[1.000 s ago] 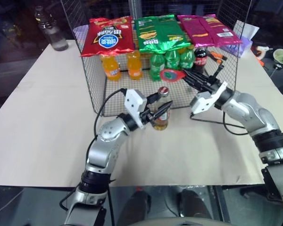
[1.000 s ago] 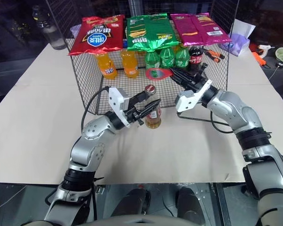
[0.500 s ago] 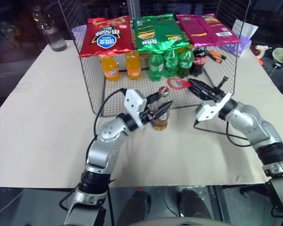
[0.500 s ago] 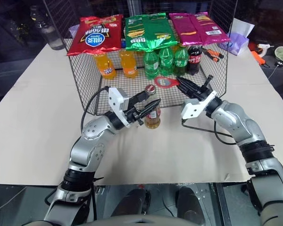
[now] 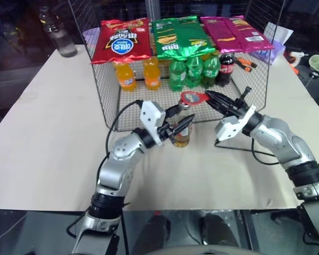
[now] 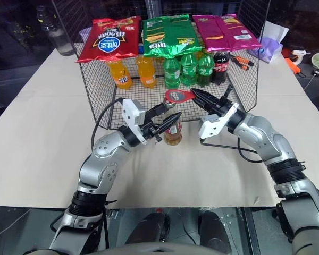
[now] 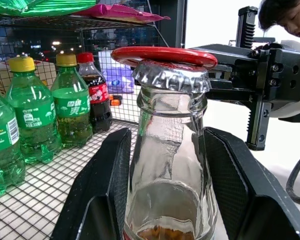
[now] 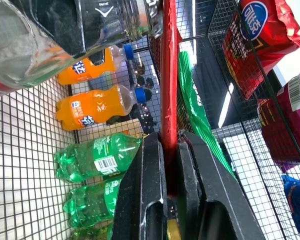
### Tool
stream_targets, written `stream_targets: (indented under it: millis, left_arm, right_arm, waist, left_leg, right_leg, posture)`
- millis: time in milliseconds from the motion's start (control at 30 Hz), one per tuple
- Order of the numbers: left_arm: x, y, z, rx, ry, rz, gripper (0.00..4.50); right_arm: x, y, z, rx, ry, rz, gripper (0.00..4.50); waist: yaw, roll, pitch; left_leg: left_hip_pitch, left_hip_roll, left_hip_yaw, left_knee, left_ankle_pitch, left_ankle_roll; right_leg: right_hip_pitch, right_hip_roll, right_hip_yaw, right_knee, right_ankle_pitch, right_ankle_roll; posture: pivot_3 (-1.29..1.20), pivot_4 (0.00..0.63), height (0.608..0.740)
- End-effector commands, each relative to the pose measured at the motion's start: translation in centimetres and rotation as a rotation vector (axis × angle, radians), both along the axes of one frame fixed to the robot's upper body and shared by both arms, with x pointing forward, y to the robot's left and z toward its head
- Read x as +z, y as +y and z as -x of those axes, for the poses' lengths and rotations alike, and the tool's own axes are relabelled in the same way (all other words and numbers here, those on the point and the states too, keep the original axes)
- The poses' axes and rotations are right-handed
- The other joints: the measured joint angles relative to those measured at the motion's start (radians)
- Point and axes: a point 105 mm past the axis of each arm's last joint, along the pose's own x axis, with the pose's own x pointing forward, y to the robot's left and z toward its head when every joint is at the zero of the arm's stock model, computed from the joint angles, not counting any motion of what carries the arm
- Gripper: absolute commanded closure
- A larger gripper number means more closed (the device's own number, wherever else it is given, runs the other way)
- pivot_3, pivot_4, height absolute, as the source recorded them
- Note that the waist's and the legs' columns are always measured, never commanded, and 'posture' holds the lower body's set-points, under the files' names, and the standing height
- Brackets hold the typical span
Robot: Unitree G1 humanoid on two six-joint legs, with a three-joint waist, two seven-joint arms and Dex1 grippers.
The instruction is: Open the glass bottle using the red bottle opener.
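Left gripper (image 5: 176,126) clamped round small clear glass bottle of amber drink (image 5: 181,129), upright on paper-covered tabletop (image 5: 53,138) just before wire-mesh basket (image 5: 109,106).

Metal crown cap (image 7: 170,76) still on; flat red ring-headed bottle opener (image 5: 193,98) lies over it, apparently touching.

Right gripper (image 5: 215,100) pinched shut on opener handle.

Judgement: glass rigid, slippery, fragile; hold body low. Opener stiff, thin; grip handle end for leverage.
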Motion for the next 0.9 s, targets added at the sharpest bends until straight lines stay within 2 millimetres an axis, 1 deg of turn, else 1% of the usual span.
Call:
stream_targets:
  millis: [33, 167, 300, 367, 433, 600, 900]
  left_arm:
    - [-0.9, -0.1, 0.1, -0.004, 0.031, -0.021, 2.23]
    - [-0.9, -0.1, 0.1, -0.006, 0.032, -0.020, 2.23]
    - [-0.9, -0.2, 0.1, -0.008, 0.033, -0.021, 2.23]
    - [-0.9, -0.2, 0.1, -0.009, 0.033, -0.020, 2.23]
    - [-0.9, -0.2, 0.1, -0.008, 0.033, -0.020, 2.23]
    - [-1.0, -0.1, 0.1, -0.005, 0.036, -0.019, 2.23]
    - [-1.2, -0.1, 0.2, -0.006, 0.040, -0.023, 2.23]
  right_arm:
    - [-0.4, -1.2, -0.4, -0.047, 0.015, -0.006, 4.50]
    - [-0.1, -2.1, -0.8, -0.082, 0.012, -0.036, 4.50]
    - [-0.2, -2.8, -1.2, -0.113, 0.012, -0.032, 4.50]
    - [-0.3, -2.7, -1.1, -0.106, 0.008, -0.023, 4.50]
    - [-0.1, -2.1, -0.6, -0.078, 0.001, -0.031, 4.50]
    - [0.6, -1.6, 0.0, -0.043, -0.028, -0.063, 4.50]
    - [2.3, -1.6, 0.8, -0.020, -0.102, -0.137, 4.50]
  waist:
    - [0.000, 0.000, 0.000]
    - [0.000, 0.000, 0.000]
    - [-0.001, 0.000, 0.000]
    - [-0.001, 0.000, 0.000]
    - [0.000, 0.000, 0.000]
    - [0.000, 0.000, 0.000]
    - [0.000, 0.000, 0.000]
  left_leg:
    - [0.000, 0.000, 0.000, 0.000, 0.000, 0.000]
    - [0.000, 0.000, 0.000, 0.000, 0.000, 0.000]
    - [0.000, 0.000, 0.000, 0.000, 0.000, 0.000]
    - [0.000, 0.000, 0.000, 0.000, 0.000, 0.000]
    - [0.000, 0.000, 0.000, 0.000, 0.000, 0.000]
    - [0.000, 0.000, 0.000, 0.000, 0.000, 0.000]
    - [0.000, 0.000, 0.000, 0.000, 0.000, 0.000]
  right_leg:
    - [0.000, 0.000, 0.000, 0.000, 0.000, 0.000]
    - [0.000, 0.000, 0.000, 0.000, 0.000, 0.000]
    - [0.000, 0.000, 0.000, 0.000, 0.000, 0.000]
    - [0.000, 0.000, 0.000, 0.000, 0.000, 0.000]
    - [0.000, 0.000, 0.000, 0.000, 0.000, 0.000]
    - [0.000, 0.000, 0.000, 0.000, 0.000, 0.000]
    - [0.000, 0.000, 0.000, 0.000, 0.000, 0.000]
  posture:
    - [0.00, 0.150, 0.740]
    - [0.00, 0.150, 0.740]
    - [0.00, 0.150, 0.740]
    - [0.00, 0.150, 0.740]
    - [0.00, 0.150, 0.740]
    - [0.00, 0.150, 0.740]
    - [0.00, 0.150, 0.740]
